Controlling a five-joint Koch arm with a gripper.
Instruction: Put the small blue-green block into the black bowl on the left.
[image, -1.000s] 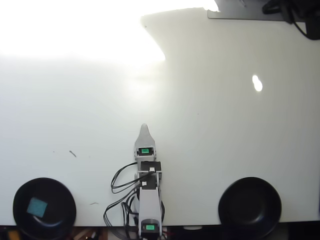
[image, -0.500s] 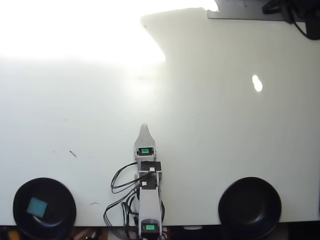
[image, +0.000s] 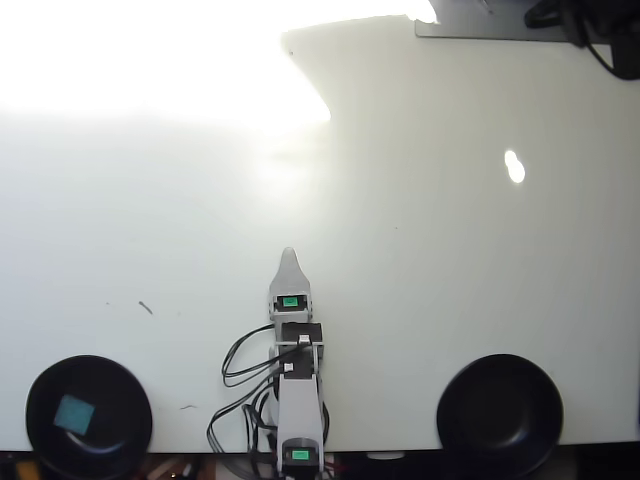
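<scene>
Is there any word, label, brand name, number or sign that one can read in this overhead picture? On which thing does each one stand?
None: no text can be read anywhere in the overhead view.
Green square marks on the arm: plain colour, no letters visible.
Small blue-green block in the black bowl: no print.
Second black bowl: no print.
White table: only small dark scuffs, not writing.
</scene>
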